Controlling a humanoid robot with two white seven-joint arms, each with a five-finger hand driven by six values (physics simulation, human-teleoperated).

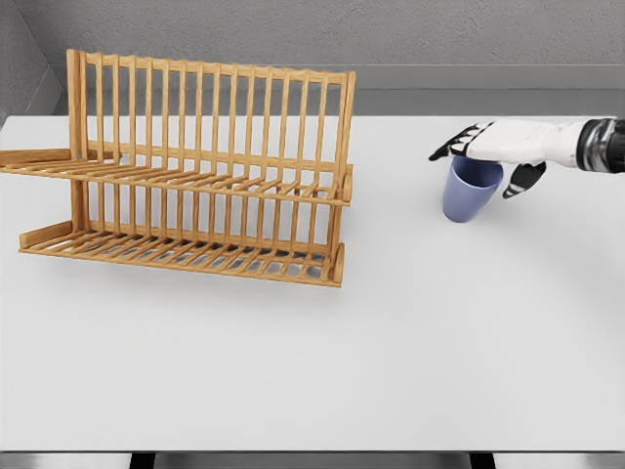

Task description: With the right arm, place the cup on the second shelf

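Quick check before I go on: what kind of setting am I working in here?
Probably a simulated test bench set up like a kitchen counter: a plain white table against a bare grey wall, holding only a wooden dish rack and a blue cup, with the right hand over the cup.

Blue cup point(471, 192) is sitting upright on the table, mouth open upward, directly under the right hand point(496, 149), rim touching or nearly touching the palm. Wooden two-tier rack point(195, 171) is standing well to the hand's left, slatted shelves, second shelf point(186, 181) sitting level.
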